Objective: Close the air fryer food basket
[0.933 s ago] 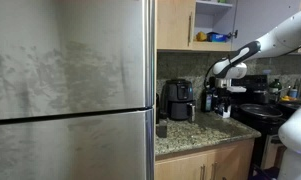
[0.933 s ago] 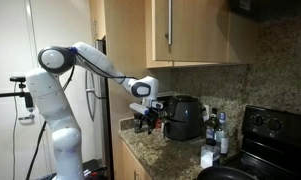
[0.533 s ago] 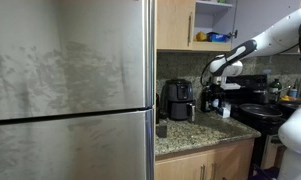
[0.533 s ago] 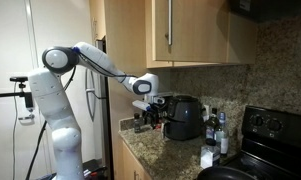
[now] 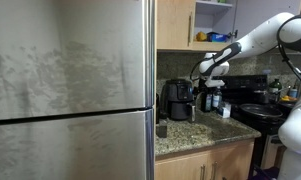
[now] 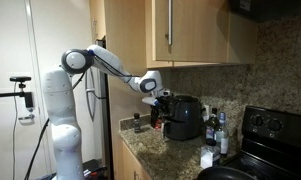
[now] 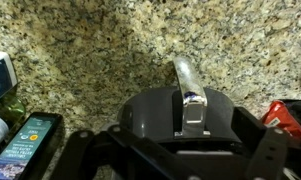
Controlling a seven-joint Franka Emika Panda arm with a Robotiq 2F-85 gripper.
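The black air fryer (image 5: 177,99) stands on the granite counter against the wall; it also shows in an exterior view (image 6: 186,117). In the wrist view I look down on the food basket (image 7: 150,112), a dark rounded front with a silver-topped handle (image 7: 188,90) sticking out over the counter. My gripper (image 7: 180,162) is open. Its dark fingers sit left and right of the basket front, above the handle, and touch nothing that I can see. In both exterior views the gripper (image 6: 162,99) (image 5: 202,90) hangs close to the fryer's front. How far the basket is pulled out is unclear.
Bottles (image 7: 20,135) stand to one side of the fryer, and a red item (image 7: 286,112) lies on the other side. A black stove (image 6: 267,128) and a dark pot (image 5: 255,110) are further along. There are wooden cabinets (image 6: 190,30) above and a steel fridge (image 5: 70,90) beside the counter.
The arm has swung toward the air fryer. The gripper has moved from a spot out in front of it to above the basket handle.
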